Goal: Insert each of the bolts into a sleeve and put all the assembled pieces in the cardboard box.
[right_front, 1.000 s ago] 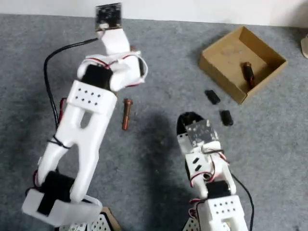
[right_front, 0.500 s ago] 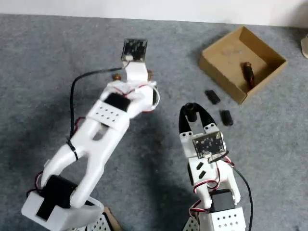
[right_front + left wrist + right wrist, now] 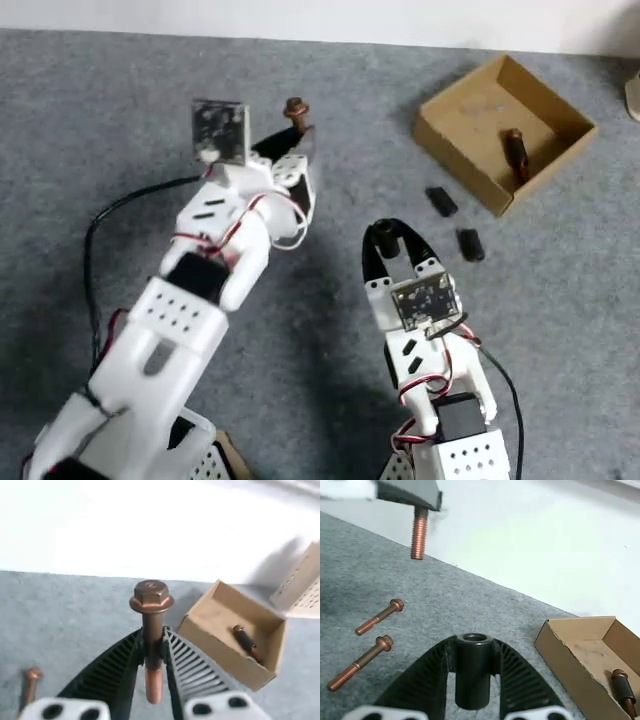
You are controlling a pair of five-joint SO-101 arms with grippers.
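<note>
High view: left hand is raised over the counter and clamped on a bolt. The right hand sits nearer the arm bases, clamped on a sleeve. The two held parts are well apart.
Left grip: the fingers are closed on the shank just under the flanged head, and the threaded length projects free.
Bolt axis: the long axis is near upright, head up. In the right wrist view the thread end hangs downward, clear of the counter.
Sleeve axis: the long axis is near upright, across the line of the right hand, with the open bore facing up.
Other stock: two loose sleeves lie just beside the cardboard box, and one assembled piece lies inside it. Two loose bolts lie on the counter.
Step, as judged: bolt and sleeve are to be brought together for insertion.
Risk one: the axes look misaligned, so the thread tip could strike the sleeve rim and lever the sleeve out of its grip.
Risk two: the high, narrow hold on the shank may let the bolt pivot or slip under side load.
Risk three: a dropped part could roll on the counter.
</note>
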